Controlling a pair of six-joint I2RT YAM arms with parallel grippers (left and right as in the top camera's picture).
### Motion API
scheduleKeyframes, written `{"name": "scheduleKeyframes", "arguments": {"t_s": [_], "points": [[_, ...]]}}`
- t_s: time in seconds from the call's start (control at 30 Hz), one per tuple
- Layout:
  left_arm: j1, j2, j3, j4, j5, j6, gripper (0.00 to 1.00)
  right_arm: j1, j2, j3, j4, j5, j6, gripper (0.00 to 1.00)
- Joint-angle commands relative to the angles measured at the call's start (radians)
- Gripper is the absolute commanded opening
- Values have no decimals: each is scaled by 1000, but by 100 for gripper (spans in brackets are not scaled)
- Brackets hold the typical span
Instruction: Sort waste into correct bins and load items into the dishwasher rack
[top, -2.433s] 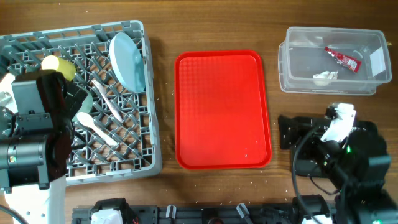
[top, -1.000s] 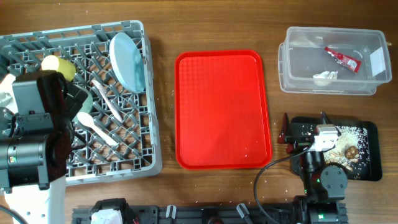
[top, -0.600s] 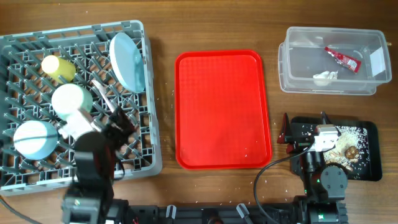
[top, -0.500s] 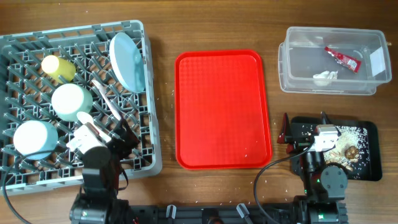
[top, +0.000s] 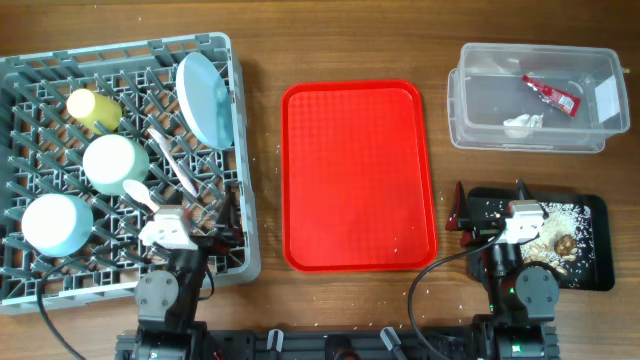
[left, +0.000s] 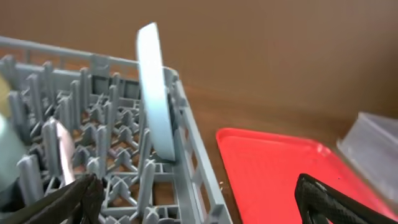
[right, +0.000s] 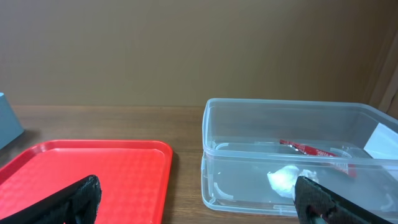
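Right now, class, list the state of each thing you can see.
Plate: standing on edge in rack.
Cup: tilted in rack.
Upper bowl: mouth down in rack.
Lower bowl: the same.
Tub: open, holding wrapper and tissue.
Black tray: holding scraps.
Left gripper: open.
Right gripper: open.

Bowls (top: 115, 163), cup (top: 93, 108) in rack (top: 40, 150) — wrapper (top: 551, 94) in tub (top: 470, 120)
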Motion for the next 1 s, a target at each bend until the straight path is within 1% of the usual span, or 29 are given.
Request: {"name": "scheduleKeyframes", "arguments": {"t_s": [0.0,0.1,0.17,0.97], "points": [[-5,-11,-5,-2,64,101,100,-4,-8,-1,2,-13,11,100],[-5,-11,-5,-2,64,106,100,-4,-8,-1,2,-13,11,100],[-5,-11,-5,-2,60,180,100,-4,-8,-1,2,-13,11,100],[-5,-8,-5,-1,56,179,100,-4,-8,-1,2,-13,11,100]]}}
